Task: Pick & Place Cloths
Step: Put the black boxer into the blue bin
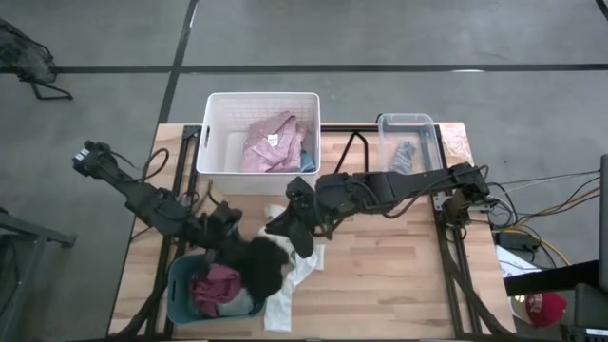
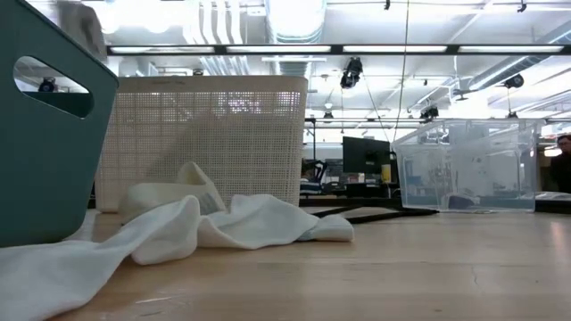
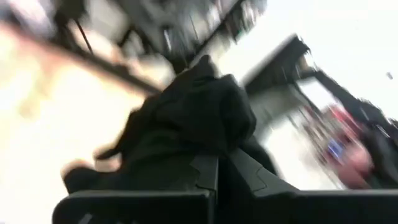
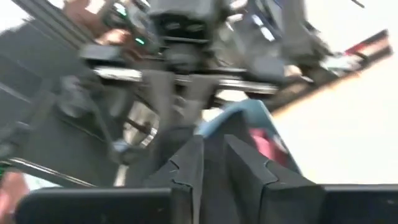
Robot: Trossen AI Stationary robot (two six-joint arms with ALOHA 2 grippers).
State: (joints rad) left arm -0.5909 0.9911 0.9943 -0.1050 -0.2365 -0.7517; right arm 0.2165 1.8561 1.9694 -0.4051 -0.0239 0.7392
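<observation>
My left gripper (image 1: 236, 242) is shut on the black piece (image 1: 264, 261), which hangs over the right rim of the teal bin (image 1: 180, 285). A maroon piece (image 1: 217, 285) lies inside that bin. My right gripper (image 1: 283, 226) hovers just right of the black piece with its fingers close together (image 4: 214, 163). The cream strip (image 1: 296, 275) lies spread on the table below them, and the low view shows it as cream strip (image 2: 223, 227). A pink checked shirt (image 1: 275, 142) lies in the white basket (image 1: 220, 142). A small grey piece (image 1: 407, 157) lies in the clear bin (image 1: 432, 128). My left gripper pinches a bunched fold of the black piece (image 3: 205, 134) between its two fingers (image 3: 249, 177). The cloth bulges out past the fingertips. It is lifted off the table, and its free part droops over the teal bin's rim, slack. My right gripper stands against dark cloth (image 1: 302, 239); whether it touches it cannot be told.
The white basket (image 2: 205, 143) and the clear bin (image 2: 464, 165) stand along the far edge. The teal bin (image 2: 45, 134) is at the near left. A black wire hanger (image 1: 353, 152) lies between the far bins. Bare wood (image 1: 399, 275) spreads at the near right.
</observation>
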